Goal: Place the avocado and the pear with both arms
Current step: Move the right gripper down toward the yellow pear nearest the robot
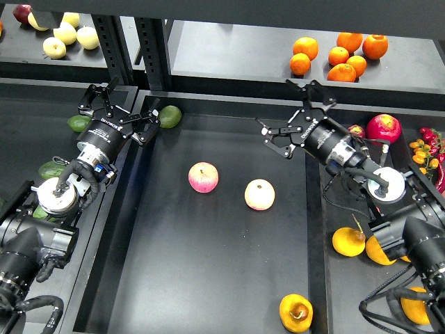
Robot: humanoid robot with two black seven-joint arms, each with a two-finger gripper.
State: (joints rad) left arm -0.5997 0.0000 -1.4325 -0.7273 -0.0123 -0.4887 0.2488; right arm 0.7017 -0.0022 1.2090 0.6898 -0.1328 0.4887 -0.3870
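The dark green avocado [169, 116] lies in the far left corner of the black tray [208, 264]. My left gripper [125, 111] is open just left of it, one fingertip close beside the avocado, holding nothing. The yellow-orange pear [296, 313] with a brown sunken blotch lies at the tray's front right. My right gripper [292, 117] is open and empty, hovering over the tray's far right part, far from the pear.
Two pink-yellow apples [203, 177] [259, 194] lie mid-tray. Lighter green avocados [78, 123] sit in the left bin. Oranges [341, 54] and pale apples [68, 33] are on the back shelf. A red fruit [384, 128] and yellow-orange fruits [349, 241] lie in the right bin.
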